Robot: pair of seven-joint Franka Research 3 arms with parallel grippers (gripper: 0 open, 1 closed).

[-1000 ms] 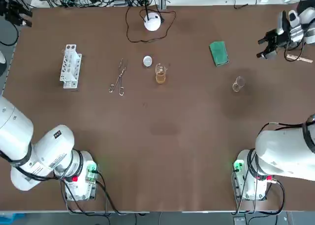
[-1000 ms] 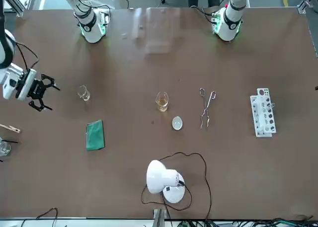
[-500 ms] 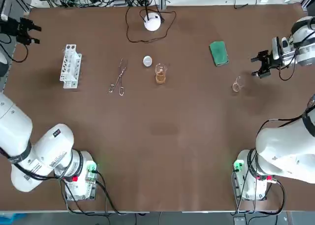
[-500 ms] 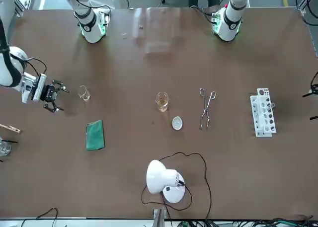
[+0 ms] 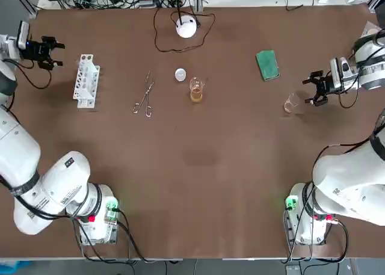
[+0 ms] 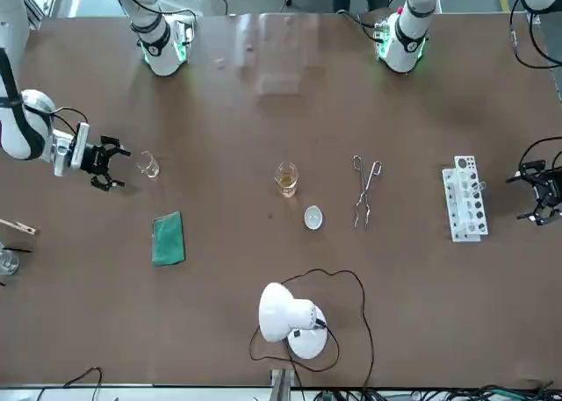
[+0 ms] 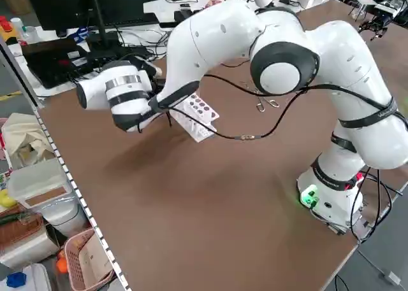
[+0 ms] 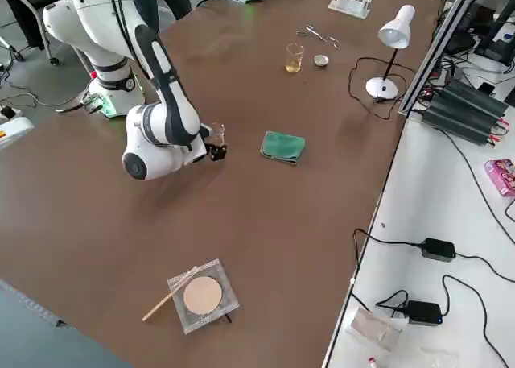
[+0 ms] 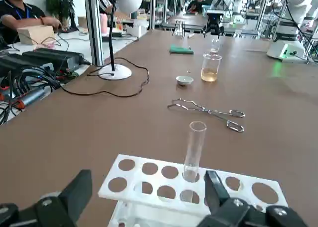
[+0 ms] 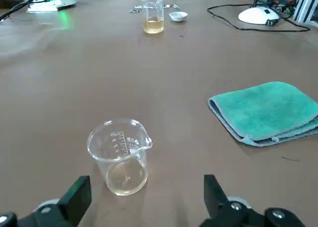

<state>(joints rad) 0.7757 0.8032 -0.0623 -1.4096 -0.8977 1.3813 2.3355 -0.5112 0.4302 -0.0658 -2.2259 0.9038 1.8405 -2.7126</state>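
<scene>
The right end effector (image 5: pixel 313 90) has come in from the counter's (image 5: pixel 198 166) side. It now hovers just beside the small glass beaker (image 5: pixel 291 103), fingers spread wide and holding nothing. The left end effector (image 5: pixel 53 52), also open, has moved up near the test tube rack (image 5: pixel 86 80), which stands unmoved beside the tongs (image 5: pixel 145 94).

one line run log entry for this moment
left end effector: open, beside white plastic test tube rack | right end effector: open, facing small clear glass beaker, not touching
</scene>
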